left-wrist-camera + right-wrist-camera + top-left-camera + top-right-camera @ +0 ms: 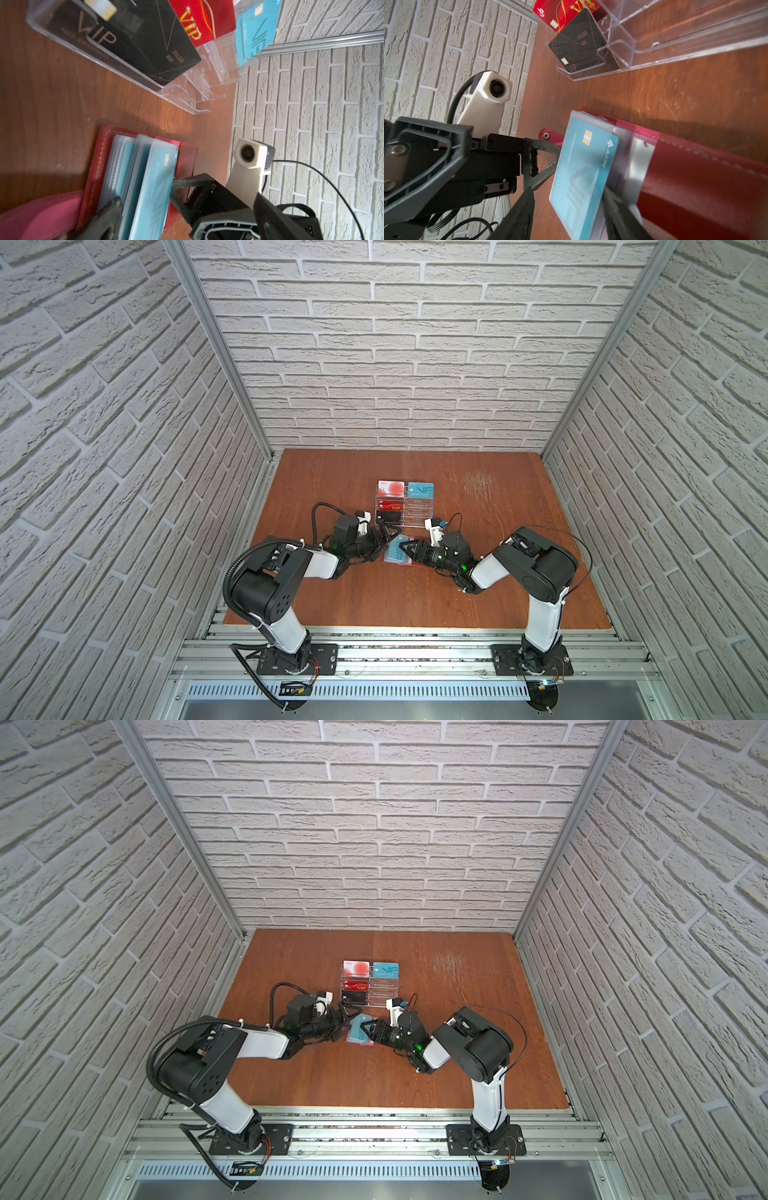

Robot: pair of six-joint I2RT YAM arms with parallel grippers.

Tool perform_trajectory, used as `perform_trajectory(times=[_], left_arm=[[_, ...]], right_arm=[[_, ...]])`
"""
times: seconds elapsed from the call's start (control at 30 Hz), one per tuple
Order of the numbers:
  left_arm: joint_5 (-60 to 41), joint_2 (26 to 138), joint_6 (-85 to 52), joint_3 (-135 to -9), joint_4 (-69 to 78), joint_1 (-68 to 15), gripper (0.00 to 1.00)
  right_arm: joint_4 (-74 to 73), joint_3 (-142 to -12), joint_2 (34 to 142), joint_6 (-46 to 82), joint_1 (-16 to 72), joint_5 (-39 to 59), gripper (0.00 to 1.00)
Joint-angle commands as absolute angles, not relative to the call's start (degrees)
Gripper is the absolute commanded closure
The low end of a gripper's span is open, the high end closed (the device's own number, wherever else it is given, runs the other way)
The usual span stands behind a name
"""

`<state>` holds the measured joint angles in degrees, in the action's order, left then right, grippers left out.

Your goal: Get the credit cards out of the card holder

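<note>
Right end effector point(569, 193) straddles teal card point(583, 166) in red card holder point(695, 187).

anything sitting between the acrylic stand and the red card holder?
Nothing. Only a bare strip of table separates the acrylic stand from the card holder. Both wrist views show it, and the two things do not touch.

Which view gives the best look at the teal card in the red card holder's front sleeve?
The right wrist view: the teal card faces the camera, its chip and lettering readable. The left wrist view shows it slanted and blurred; both top views show only a small teal patch.
</note>
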<state>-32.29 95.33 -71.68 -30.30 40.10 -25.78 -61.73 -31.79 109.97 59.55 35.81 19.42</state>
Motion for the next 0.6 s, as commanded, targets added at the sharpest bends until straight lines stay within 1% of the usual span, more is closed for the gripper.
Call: perform_trajectory(times=[0.0, 0.57], left_arm=[[-29.89, 98.36, -71.32, -28.04, 32.25, -25.57, 0.02], [-29.71, 98.25, -71.24, -27.95, 31.85, -25.59, 0.02]], right_arm=[[-64.18, -31.29, 106.97, 58.93, 36.91, 20.67, 0.45], [-64.17, -30.59, 106.13, 58.97, 37.18, 20.68, 0.45]])
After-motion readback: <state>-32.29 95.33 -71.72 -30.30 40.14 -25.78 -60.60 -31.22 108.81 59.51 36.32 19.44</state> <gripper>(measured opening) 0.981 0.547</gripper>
